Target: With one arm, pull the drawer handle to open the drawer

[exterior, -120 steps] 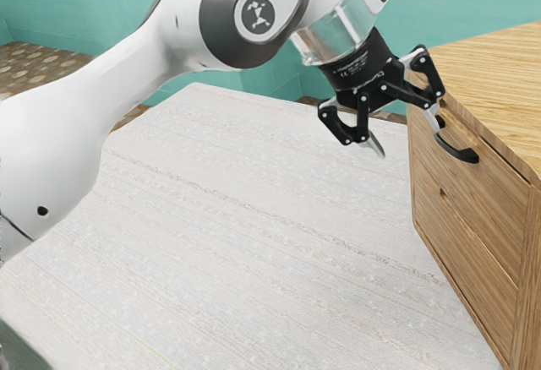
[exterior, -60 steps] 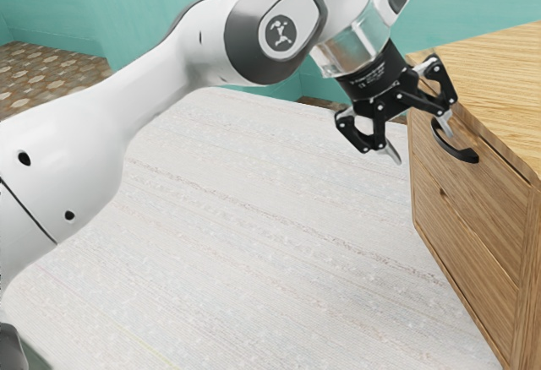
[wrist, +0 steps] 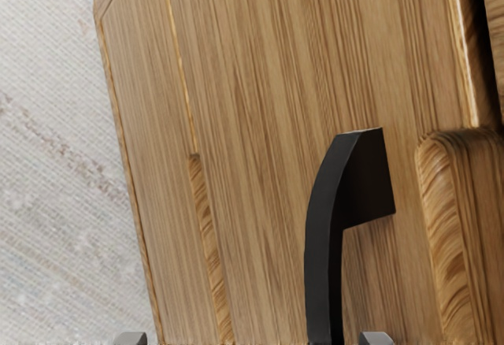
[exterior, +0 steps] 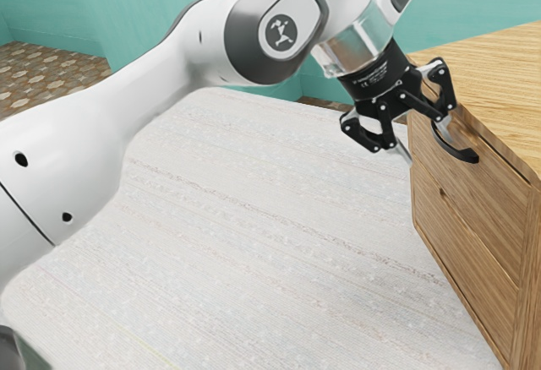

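jaws: open wide, gripping nothing | handle (exterior: 461, 153) (wrist: 322, 244): between the jaws, on drawer (exterior: 461, 197) front | count: 1 handle, 1 cabinet (exterior: 499, 74), 1 worktop (exterior: 254, 243)

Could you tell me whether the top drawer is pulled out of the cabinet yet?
No, in the exterior view the drawer front sits flush with the cabinet face, and its handle is not drawn outward.

Black handle (wrist: 324, 235) on grained honey-brown wood drawer (exterior: 482, 197), pale speckled table (exterior: 254, 235), teal wall (exterior: 101, 7).
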